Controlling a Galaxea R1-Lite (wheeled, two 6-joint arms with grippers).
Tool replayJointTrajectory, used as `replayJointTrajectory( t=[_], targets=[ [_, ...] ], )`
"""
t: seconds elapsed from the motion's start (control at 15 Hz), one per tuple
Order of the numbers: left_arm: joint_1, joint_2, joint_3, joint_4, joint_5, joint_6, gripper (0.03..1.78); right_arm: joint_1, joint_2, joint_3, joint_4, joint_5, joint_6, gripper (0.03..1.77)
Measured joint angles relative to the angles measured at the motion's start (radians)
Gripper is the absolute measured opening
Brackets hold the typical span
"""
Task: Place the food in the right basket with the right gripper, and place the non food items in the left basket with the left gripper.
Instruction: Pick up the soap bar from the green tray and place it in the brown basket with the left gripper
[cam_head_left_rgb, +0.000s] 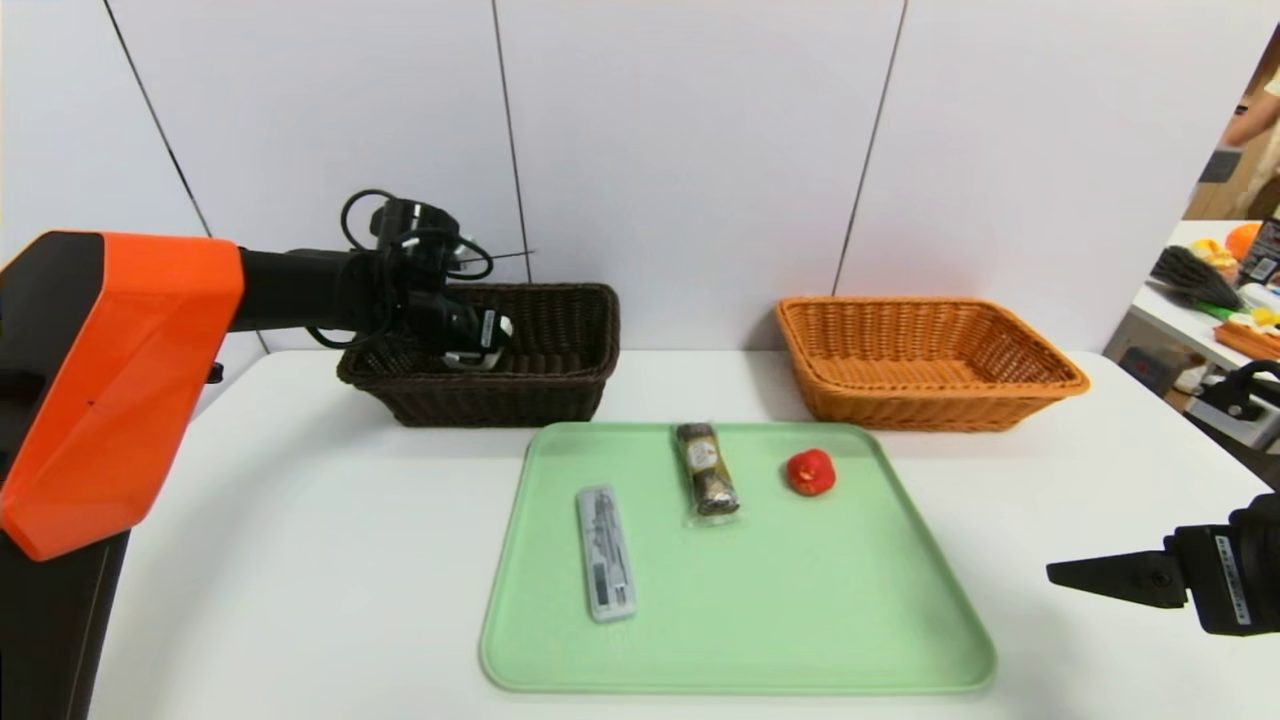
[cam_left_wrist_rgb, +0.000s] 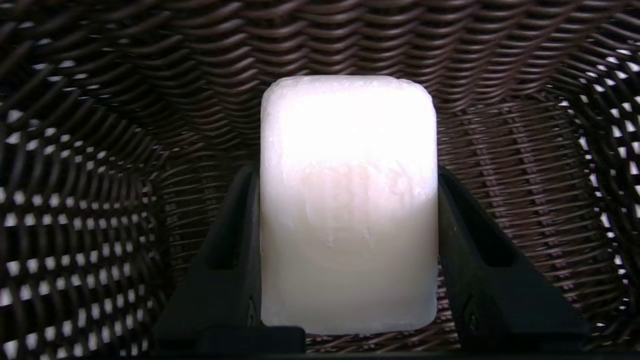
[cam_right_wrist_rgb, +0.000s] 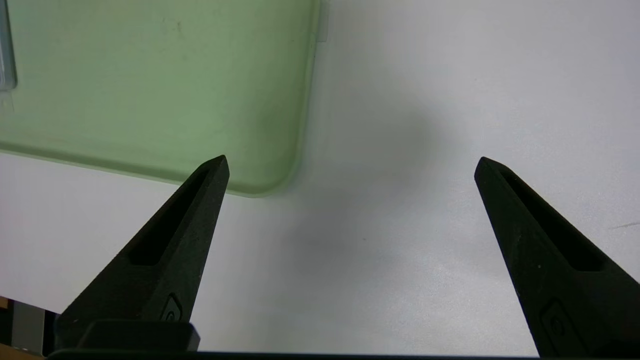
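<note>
Left black pointed tool (cam_left_wrist_rgb: 349, 185), inside dark brown wicker basket (cam_head_left_rgb: 487, 400), releasing white rounded soap-like block (cam_left_wrist_rgb: 349, 210). Right black pointed tool (cam_right_wrist_rgb: 352, 165), spread above white desk (cam_right_wrist_rgb: 400, 280). Brown gold-labelled snack roll (cam_head_left_rgb: 706, 468), on green tray (cam_head_left_rgb: 800, 610).

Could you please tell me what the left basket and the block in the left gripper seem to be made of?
The left basket looks like dark brown wicker, slightly glossy, going by its woven strands; these could be plastic or natural. The white block, between the fingers of the left gripper inside that basket, seems to be soap or wax: smooth, softly rounded, with faint worn marks.
</note>
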Motion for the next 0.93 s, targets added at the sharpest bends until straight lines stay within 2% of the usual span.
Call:
replayJointTrajectory(
  t=[0.4, 0.73, 0.93],
  targets=[
    [-0.001, 0.01, -0.051, 0.014, 0.0, -0.025, 1.35, 0.0, 0.005, 0.0, 0.0, 0.0, 0.0, 1.7],
    [-0.006, -0.024, -0.051, 0.033, 0.002, -0.036, 1.51, 0.0, 0.007, -0.001, 0.0, 0.0, 0.0, 1.7],
    [-0.053, -0.111, -0.045, 0.053, 0.016, -0.095, 1.57, 0.0, 0.006, -0.005, -0.001, 0.0, 0.0, 1.7]
  ],
)
